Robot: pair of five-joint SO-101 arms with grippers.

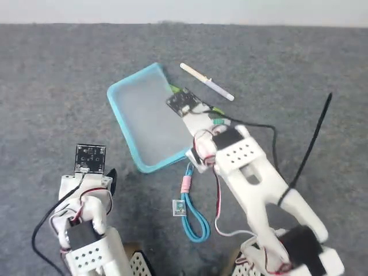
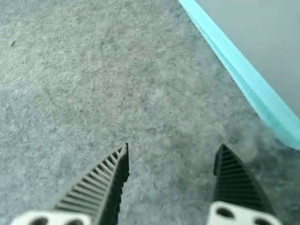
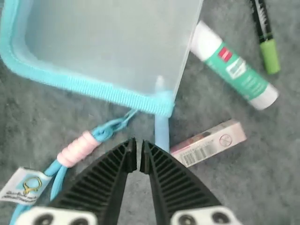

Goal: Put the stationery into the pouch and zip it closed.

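1. Pouch [image 1: 150, 118] lies flat mid-desk, translucent with a teal rim, and one corner points at the right arm [image 1: 259, 172].
2. Right gripper [image 3: 139, 151] sits low just off that corner. Its jaws are pressed almost together with only a sliver of gap, and nothing is pinched between them.
3. A blue tab [image 3: 161, 131] hangs off the pouch corner, right beside one jaw. Whether they touch, I can't tell.
4. A blue strap [image 3: 110, 127] trails from the same corner towards the arm bases. It carries a pink bead [image 3: 77, 147] and a small tag [image 3: 21, 185].
5. All the stationery is outside the pouch. The glue stick [image 3: 234, 68], white and green, lies just beside the pouch's side edge.
6. The green pen [image 3: 263, 35] lies next to the glue stick, on the side away from the pouch.
7. A pink box [image 3: 208, 143] rests on the desk near the pouch corner, just beside the jaws.
8. The white pen [image 1: 207, 81] lies past the pouch's far corner, apart from it.
9. Left gripper [image 2: 171, 157] hovers over the bare grey desk [image 1: 52, 86] with its jaws spread wide and nothing between them.
10. The pouch's teal rim runs off to one side of the left gripper, clear of both jaws.
11. From above, the left arm [image 1: 86, 230] stands at the near left of the desk, short of the pouch.
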